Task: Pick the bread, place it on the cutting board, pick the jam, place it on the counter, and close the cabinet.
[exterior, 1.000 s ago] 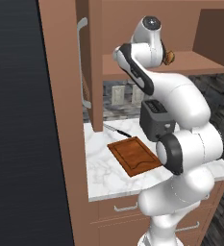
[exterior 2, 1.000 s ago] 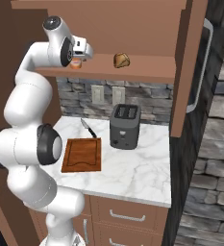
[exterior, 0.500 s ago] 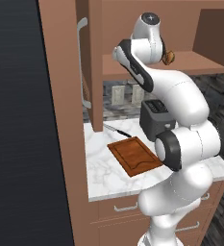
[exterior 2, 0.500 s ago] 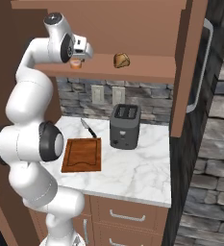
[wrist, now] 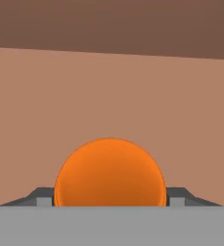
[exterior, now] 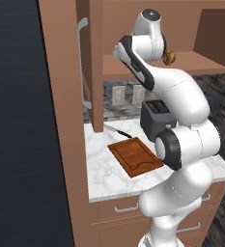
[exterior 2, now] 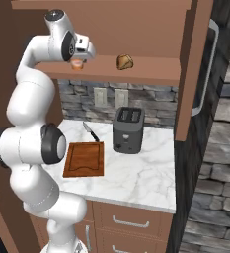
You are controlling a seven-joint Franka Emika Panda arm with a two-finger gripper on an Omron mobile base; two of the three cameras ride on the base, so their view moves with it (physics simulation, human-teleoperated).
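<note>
The orange jam [wrist: 109,172] fills the space between my gripper [wrist: 110,202] tips, which press against both its sides. From the right base view, the jam [exterior 2: 77,64] stands on the open cabinet's shelf [exterior 2: 151,66] under my gripper [exterior 2: 79,59]. The tan-brown bread [exterior 2: 125,62] rests on the same shelf, a little to the jam's right. Below, the reddish-brown cutting board [exterior 2: 84,159] [exterior: 135,157] lies bare on the white marble counter [exterior 2: 136,180]. Both cabinet doors [exterior 2: 195,74] [exterior: 92,62] stand open.
A dark toaster [exterior 2: 128,129] stands on the counter right of the board, and a knife [exterior 2: 91,132] lies behind the board. Outlets sit on the stone backsplash [exterior 2: 106,98]. Drawers [exterior 2: 131,222] run below the counter. The door handles [exterior 2: 209,69] [exterior: 82,62] jut outward.
The arm's top joint has crept slightly upward; the hand stays at the jam on the shelf. The bread has not moved.
</note>
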